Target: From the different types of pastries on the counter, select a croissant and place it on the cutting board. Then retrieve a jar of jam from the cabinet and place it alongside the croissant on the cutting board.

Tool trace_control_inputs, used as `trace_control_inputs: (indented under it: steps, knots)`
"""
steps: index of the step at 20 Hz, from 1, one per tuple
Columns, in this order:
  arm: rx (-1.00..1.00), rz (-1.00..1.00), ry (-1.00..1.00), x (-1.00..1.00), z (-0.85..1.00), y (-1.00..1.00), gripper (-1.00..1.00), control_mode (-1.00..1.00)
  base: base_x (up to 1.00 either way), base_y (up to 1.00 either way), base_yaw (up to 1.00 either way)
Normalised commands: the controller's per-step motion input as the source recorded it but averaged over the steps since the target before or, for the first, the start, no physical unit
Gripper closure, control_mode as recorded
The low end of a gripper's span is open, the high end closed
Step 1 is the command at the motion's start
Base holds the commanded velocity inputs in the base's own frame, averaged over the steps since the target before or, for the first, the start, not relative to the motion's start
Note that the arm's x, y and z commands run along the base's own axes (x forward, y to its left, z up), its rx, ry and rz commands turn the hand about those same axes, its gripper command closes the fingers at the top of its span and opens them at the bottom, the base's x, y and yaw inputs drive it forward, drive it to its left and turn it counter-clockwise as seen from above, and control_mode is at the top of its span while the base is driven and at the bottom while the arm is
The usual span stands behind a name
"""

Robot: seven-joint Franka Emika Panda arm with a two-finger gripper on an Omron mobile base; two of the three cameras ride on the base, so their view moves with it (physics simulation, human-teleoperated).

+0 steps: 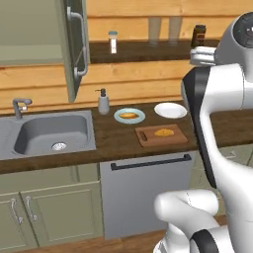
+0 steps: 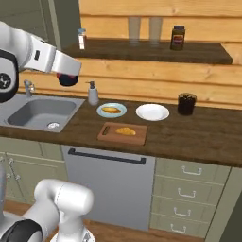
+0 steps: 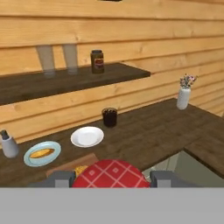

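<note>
The jar of jam (image 3: 110, 174) sits between the two dark finger tips in the hand view, its red checked lid facing the camera. In the right base view the same small dark red jar (image 2: 67, 79) hangs at the end of the arm, up in the air above the sink (image 2: 40, 113) end of the bench (image 2: 198, 137) and well apart from the cutting board (image 2: 109, 134). The gripper (image 3: 111, 178) has its jaws narrowed onto the jar's sides, pinching it across its width. Judging by its look, the jar is rigid, probably glass, fairly heavy for its size and smooth, so it could slip or crack if dropped; a hold across the round body just under the lid, as here, seems soundest, kept upright. The croissant (image 2: 125, 131) already lies on the board, toward the end away from the slot handle, leaving bare wood beside it. The longer pastry (image 2: 111, 110) rests on the light blue plate (image 2: 118, 107) behind the board, next to an empty white plate (image 2: 152, 112) and a dark cup (image 2: 186, 103).
</note>
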Motion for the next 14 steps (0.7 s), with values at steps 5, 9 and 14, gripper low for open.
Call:
trace_control_inputs:
  steps: [5,9,14]
  knots:
    - [0.00,0.00,0.00,0.00,0.00,0.00,1.00,1.00,0.00,-0.36,0.01]
    - [0.00,0.00,0.00,0.00,0.00,0.00,1.00,1.00,0.00,-0.90,0.04]
    - [0.00,0.00,0.00,0.00,0.00,0.00,1.00,1.00,0.08,-0.29,0.02]
